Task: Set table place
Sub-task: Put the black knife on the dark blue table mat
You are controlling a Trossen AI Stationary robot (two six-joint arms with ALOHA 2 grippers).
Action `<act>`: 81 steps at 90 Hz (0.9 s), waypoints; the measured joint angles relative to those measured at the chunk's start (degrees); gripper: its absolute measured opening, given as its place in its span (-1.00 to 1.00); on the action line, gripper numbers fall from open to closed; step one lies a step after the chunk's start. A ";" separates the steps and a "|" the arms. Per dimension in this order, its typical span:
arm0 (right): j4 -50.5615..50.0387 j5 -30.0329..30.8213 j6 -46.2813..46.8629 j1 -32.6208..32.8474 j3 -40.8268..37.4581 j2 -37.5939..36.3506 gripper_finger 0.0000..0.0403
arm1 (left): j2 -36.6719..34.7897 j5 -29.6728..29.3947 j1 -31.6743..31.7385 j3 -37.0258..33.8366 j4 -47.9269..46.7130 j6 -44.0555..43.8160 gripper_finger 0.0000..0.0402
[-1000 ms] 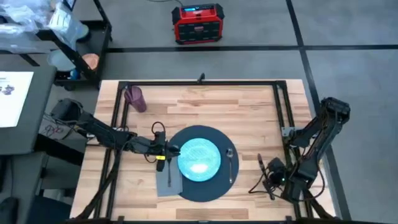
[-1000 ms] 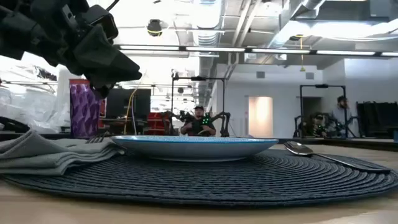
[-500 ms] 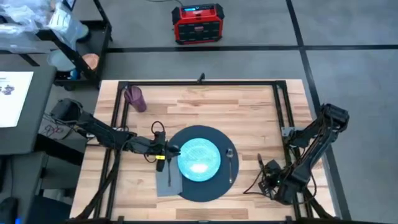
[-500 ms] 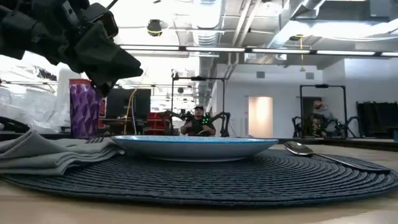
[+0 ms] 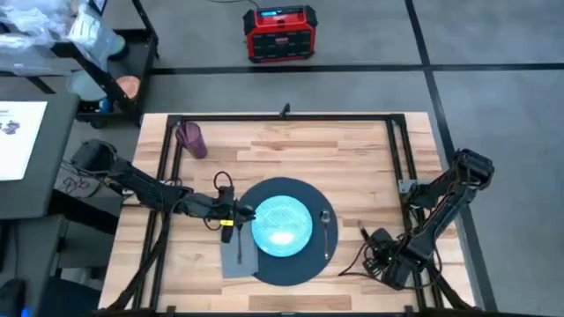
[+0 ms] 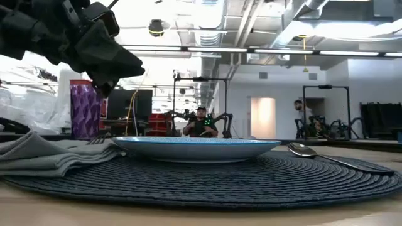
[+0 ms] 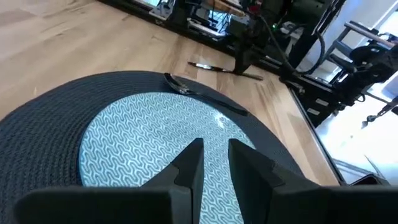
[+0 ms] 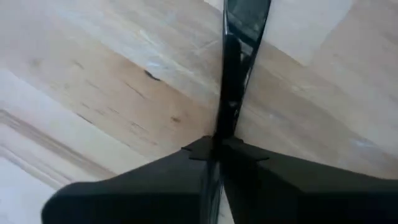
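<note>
Right tool: our right tool [image 5: 381, 249] sits low over the near right part of the desk [image 5: 291, 150]. Its jaws are pressed together on a thin dark knife [image 8: 239, 37].
Knife: from the left wrist view it lies flat or nearly so on bare wood, just right of the mat [image 5: 264, 264]. We cannot tell whether it has left the wood.
Long axis: the knife runs roughly near to far, about parallel to the spoon [image 5: 327, 231], and is gripped toward its near end.
Place: the mat lies left of the right tool, in the near middle of the desk, with its right edge close by.
Nearer arm: the right one, we judge. It has the knife and is on that side.
Left tool: our left tool [image 5: 236, 211] hovers over the mat's left edge. Its fingers [image 7: 189, 165] are a narrow gap apart and hold nothing.
On the mat: a plate [image 5: 282, 222] is at its centre, with the spoon on the strip to the plate's right.
Napkin: a grey napkin [image 5: 236, 257] lies across the mat's near left edge, under the left tool.
In the way: the spoon fills most of the strip right of the plate. We expect little room for the knife beside it.
Elsewhere: a purple cup [image 5: 191, 139] stands at the far left corner, well clear.
</note>
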 joint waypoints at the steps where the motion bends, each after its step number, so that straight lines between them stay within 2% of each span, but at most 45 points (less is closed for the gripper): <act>1: 0.00 -0.01 -0.11 -0.04 0.00 -0.07 -0.98 | 0.00 0.00 0.00 0.00 0.00 -0.01 -0.72; 27: -8.12 2.45 -0.48 -0.36 0.70 -3.68 -1.00 | 0.00 0.09 0.00 0.00 -0.04 0.09 -0.72; 58: -7.45 6.89 0.01 -1.82 1.05 -4.71 -1.00 | 0.00 0.11 -0.09 0.00 -0.13 0.24 -0.72; 81: -6.92 8.80 -4.95 -4.49 2.49 -4.81 -1.00 | 0.00 0.11 -0.09 0.00 -0.14 0.24 -0.72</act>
